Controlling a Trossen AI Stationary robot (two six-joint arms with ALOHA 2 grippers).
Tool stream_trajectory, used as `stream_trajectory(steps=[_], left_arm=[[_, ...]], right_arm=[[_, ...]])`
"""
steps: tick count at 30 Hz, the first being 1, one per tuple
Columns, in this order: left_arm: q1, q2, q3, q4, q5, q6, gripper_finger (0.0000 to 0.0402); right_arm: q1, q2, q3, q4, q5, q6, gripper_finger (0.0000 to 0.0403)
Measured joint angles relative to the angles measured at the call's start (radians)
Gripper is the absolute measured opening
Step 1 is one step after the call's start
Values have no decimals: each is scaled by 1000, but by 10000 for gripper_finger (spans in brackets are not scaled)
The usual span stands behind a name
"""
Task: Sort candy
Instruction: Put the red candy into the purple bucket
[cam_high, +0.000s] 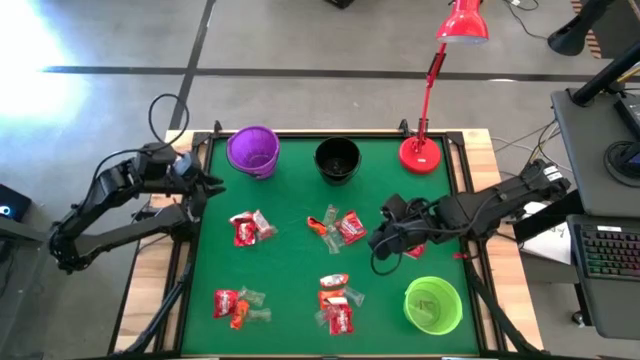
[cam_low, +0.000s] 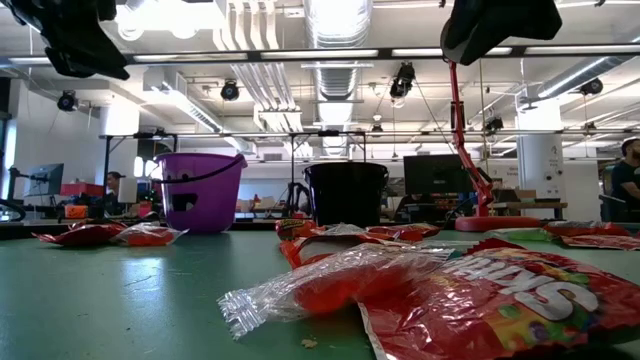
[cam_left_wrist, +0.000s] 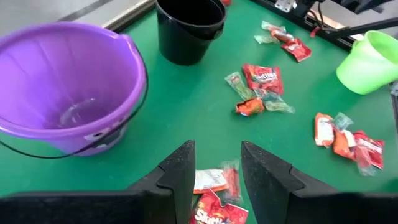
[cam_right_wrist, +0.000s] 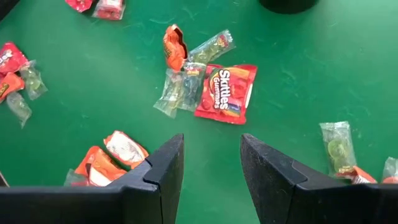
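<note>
Hovering open and empty, the left claw (cam_left_wrist: 214, 171) sits beside the purple plastic bucket (cam_high: 252, 150). The right claw (cam_right_wrist: 211, 168), also open, hangs above small red, orange and clear-wrapped candy (cam_right_wrist: 208, 84) scattered on the green bench (cam_high: 300, 260).

Green tabletop (cam_high: 290, 270) throughout. Upper left of the high view, a purple cup (cam_high: 252, 150); beside it a black cup (cam_high: 337, 159); lower right, lime-green cup (cam_high: 433, 305). Red lamp (cam_high: 440, 90) up top. Candy (cam_high: 338, 226) shows red, orange and clear greenish wrappers.
</note>
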Motion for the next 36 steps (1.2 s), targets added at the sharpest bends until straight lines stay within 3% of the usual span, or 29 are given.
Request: stream_trajectory(steps=[6,15,19,24,29,36], left_arm=[[-2,-2,-78,-4,75,-51,112],[-3,-2,-211,-13,75,-305,112],[-3,-2,-248,-49,73,-338,112],[-4,-3,-265,-44,64,-383,112],[-17,-3,-260,-38,-27,-411,109],[-68,0,-239,-1,-33,-438,97]], right_arm=[[-21,0,0,0,0,11,148],[-21,0,0,0,0,10,148],[-21,0,0,1,0,5,148],[-21,0,0,1,0,-13,148],[-21,0,0,1,0,-25,148],[-21,0,0,1,1,-48,148]])
